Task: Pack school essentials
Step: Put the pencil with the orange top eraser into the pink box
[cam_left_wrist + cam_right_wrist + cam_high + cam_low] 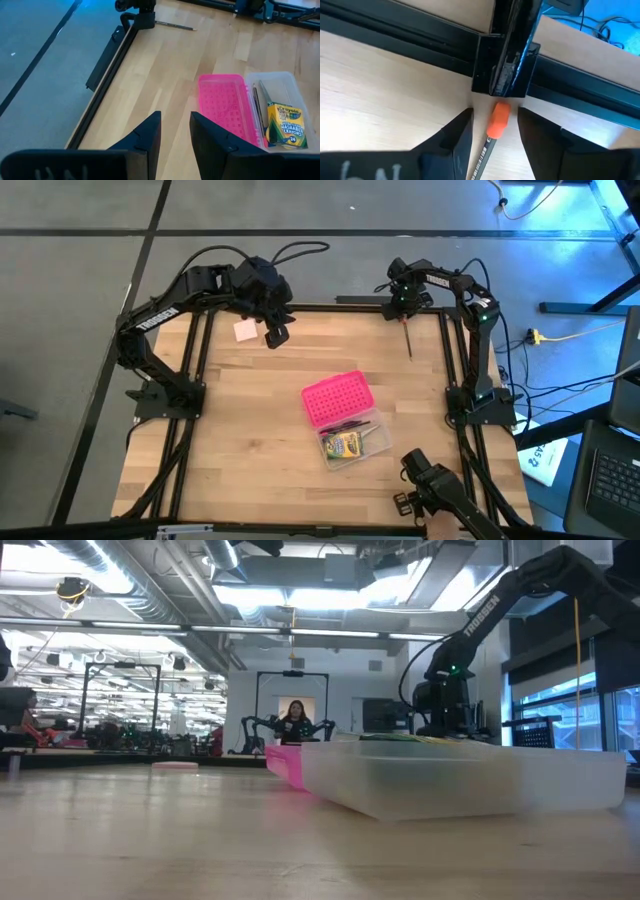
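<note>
The wooden table (pixel 240 430) carries a clear case (pixel 355 442) near its middle, with its pink lid (pixel 336 399) lying open against it. Inside the case sits a crayon box (pixel 344 445) beside some dark pens. Far from the case, at the back right edge, the right gripper (pixel 492 125) has its fingers spread around a pencil (pixel 495 125) with an orange eraser, not pinching it. At the back left, the left gripper (pixel 277 332) hangs empty, fingers slightly parted, beside a pink sticky-note pad (pixel 245 330).
</note>
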`<act>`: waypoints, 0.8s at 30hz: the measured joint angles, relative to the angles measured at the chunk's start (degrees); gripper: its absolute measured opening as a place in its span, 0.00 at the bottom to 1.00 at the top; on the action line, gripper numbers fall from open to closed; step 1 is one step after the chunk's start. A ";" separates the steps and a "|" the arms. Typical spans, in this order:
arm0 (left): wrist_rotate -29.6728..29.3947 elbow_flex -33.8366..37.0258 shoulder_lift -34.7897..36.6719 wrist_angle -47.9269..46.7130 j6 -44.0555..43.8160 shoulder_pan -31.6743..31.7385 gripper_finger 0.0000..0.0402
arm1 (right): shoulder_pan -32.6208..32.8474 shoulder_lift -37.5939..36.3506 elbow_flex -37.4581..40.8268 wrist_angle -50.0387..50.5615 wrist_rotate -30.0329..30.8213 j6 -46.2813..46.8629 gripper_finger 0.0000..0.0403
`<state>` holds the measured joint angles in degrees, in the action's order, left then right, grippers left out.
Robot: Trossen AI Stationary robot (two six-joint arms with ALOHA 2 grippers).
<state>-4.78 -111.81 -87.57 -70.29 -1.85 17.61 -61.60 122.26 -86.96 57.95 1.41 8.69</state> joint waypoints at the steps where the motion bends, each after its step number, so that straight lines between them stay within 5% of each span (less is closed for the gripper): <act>1: -0.01 0.00 0.00 0.06 0.00 0.00 0.24 | 0.00 0.02 0.02 0.00 0.00 -0.09 0.40; 6: -0.02 0.00 0.00 0.09 -0.02 0.00 0.24 | 0.02 0.07 0.03 -0.12 -0.08 -0.11 0.36; 18: -0.02 0.00 0.00 0.09 -0.07 0.00 0.24 | 0.07 0.11 0.09 -0.28 -0.26 -1.79 0.08; 24: -0.02 0.00 0.00 0.07 -0.07 0.00 0.24 | 0.78 -0.09 0.13 -0.25 0.19 -5.15 0.09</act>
<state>-4.80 -111.81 -87.57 -70.22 -1.91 17.61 -60.82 122.17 -86.83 57.71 1.60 3.54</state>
